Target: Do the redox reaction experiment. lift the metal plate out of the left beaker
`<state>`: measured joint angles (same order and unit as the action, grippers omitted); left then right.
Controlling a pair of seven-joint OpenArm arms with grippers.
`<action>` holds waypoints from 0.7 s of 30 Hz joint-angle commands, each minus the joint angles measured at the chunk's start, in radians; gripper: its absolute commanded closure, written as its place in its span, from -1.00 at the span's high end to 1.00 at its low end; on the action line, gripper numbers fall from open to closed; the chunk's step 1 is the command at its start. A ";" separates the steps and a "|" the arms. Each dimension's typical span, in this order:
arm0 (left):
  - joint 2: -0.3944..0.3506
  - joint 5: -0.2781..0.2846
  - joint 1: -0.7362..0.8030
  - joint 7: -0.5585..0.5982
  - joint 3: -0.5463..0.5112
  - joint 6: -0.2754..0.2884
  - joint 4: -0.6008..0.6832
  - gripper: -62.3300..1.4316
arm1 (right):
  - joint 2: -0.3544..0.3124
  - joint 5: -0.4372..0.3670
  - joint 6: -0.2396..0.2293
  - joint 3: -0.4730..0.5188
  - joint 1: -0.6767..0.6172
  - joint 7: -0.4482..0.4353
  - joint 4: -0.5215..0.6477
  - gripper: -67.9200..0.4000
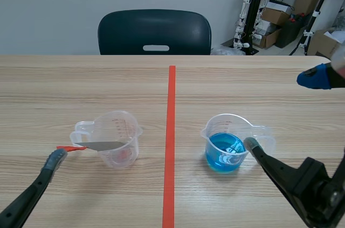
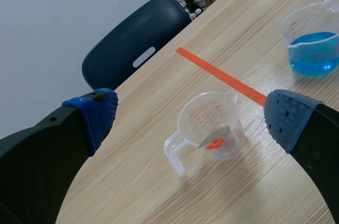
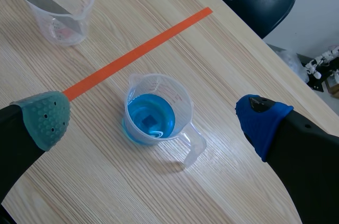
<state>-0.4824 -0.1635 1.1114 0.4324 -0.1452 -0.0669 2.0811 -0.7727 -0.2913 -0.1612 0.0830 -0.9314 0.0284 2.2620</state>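
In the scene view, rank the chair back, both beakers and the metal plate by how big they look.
1. chair back
2. left beaker and right beaker: alike, so tied
3. metal plate, partly inside the left beaker

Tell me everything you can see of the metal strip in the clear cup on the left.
The metal plate is a thin, flat grey strip with a dull shine and a red-orange end. It leans aslant in the clear left beaker, resting on its rim, the red end sticking out near the handle. Nothing grips it: the left gripper is open, short of it.
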 commanded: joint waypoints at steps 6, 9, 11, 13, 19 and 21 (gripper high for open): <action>0.002 0.014 0.007 0.017 -0.001 -0.005 0.012 0.87 | -0.001 0.001 0.008 0.002 0.003 -0.013 0.003 1.00; 0.002 0.014 0.007 0.026 -0.001 -0.005 0.012 0.87 | -0.001 0.001 0.007 0.002 0.003 -0.018 0.003 1.00; 0.002 0.014 0.007 0.023 -0.001 -0.005 0.012 0.87 | -0.001 0.010 0.008 0.003 0.004 -0.027 0.003 1.00; 0.002 0.014 0.007 0.012 -0.001 -0.005 0.012 0.87 | -0.006 0.039 0.008 0.003 0.004 -0.035 0.003 1.00; 0.002 0.013 0.007 0.013 -0.001 -0.005 0.012 0.87 | -0.030 0.104 0.013 0.003 0.042 -0.038 0.003 1.00; 0.002 0.013 0.007 0.013 -0.001 -0.005 0.012 0.87 | -0.043 0.122 0.011 0.003 0.071 -0.032 0.003 1.00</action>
<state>-0.4824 -0.1558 1.1114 0.4339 -0.1452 -0.0669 2.0811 -0.7986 -0.1642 -0.1574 0.0830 -0.8852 0.0021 2.2620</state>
